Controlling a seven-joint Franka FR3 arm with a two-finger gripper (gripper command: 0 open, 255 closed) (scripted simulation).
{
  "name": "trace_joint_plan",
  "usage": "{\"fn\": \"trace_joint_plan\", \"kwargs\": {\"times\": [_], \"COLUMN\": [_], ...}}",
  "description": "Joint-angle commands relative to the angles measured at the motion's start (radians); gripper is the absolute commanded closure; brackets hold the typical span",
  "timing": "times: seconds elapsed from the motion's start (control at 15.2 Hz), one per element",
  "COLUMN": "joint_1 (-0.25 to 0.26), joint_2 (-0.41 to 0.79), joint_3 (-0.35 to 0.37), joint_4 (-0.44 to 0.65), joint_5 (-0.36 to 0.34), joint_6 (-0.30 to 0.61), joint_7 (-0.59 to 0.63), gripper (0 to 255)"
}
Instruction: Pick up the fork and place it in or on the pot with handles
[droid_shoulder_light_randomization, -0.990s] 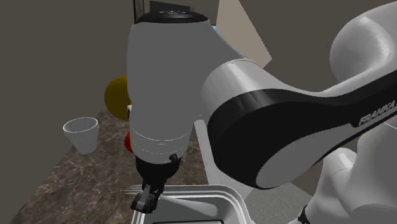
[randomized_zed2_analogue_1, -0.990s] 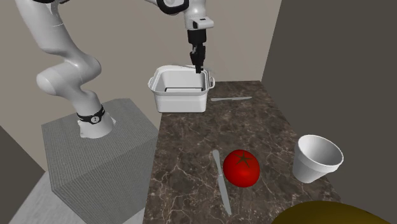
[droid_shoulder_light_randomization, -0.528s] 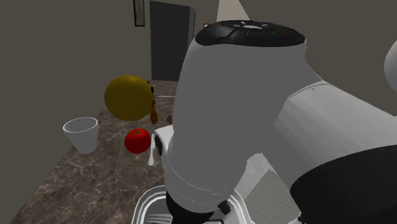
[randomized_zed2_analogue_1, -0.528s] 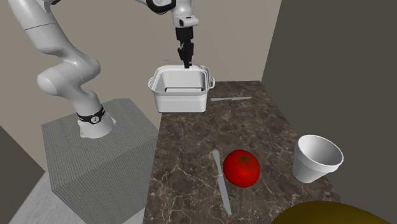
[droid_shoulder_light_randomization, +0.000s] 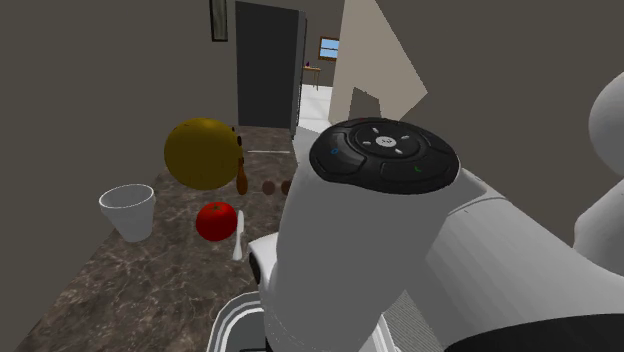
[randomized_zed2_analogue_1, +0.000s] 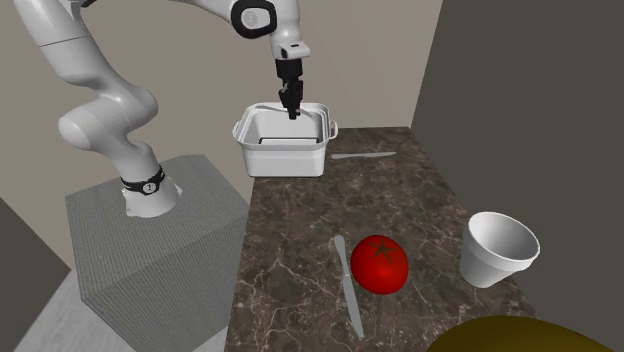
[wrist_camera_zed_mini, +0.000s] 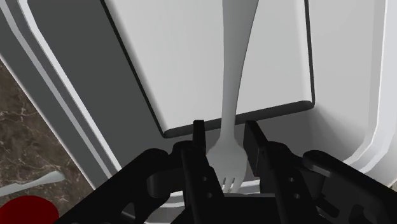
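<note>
Wrist view: the gripper (wrist_camera_zed_mini: 226, 145) is clamped on the fork (wrist_camera_zed_mini: 233, 76). Its fingers (wrist_camera_zed_mini: 199, 137) stand on both sides of the wide head, just behind the tines. The handle points away from the hand, across the inside of the white pot (wrist_camera_zed_mini: 44, 89). Whether the fork touches the pot cannot be told.

Second exterior view: the gripper hangs above the pot's far rim. The pot stands at a corner of the dark counter (randomized_zed2_analogue_1: 300, 220). A tomato (randomized_zed2_analogue_1: 379, 264), a cup (randomized_zed2_analogue_1: 497, 248) and a knife (randomized_zed2_analogue_1: 348, 285) lie well apart from it.

Fork (wrist_camera_zed_mini: 233, 89) in tool (wrist_camera_zed_mini: 226, 132) above pot (wrist_camera_zed_mini: 359, 83)
</note>
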Motion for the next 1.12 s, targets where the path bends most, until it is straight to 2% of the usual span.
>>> {"fn": "trace_joint_plan", "kwargs": {"times": [0.0, 0.4, 0.46, 0.79, 1.06], "joint_1": [-0.001, -0.001, -0.001, -0.001, 0.008], "joint_2": [0.002, 0.002, 0.002, 0.002, -0.045], "joint_3": [0.0, 0.0, 0.0, 0.0, -0.013], "joint_4": [-0.01, -0.01, -0.01, -0.01, 0.078], "joint_5": [-0.002, -0.002, -0.002, -0.002, 0.027], "joint_6": [0.013, 0.013, 0.013, 0.013, -0.115], "joint_7": [0.0, 0.0, 0.0, 0.0, -0.022], "gripper": [255, 255, 0, 0, 0]}}
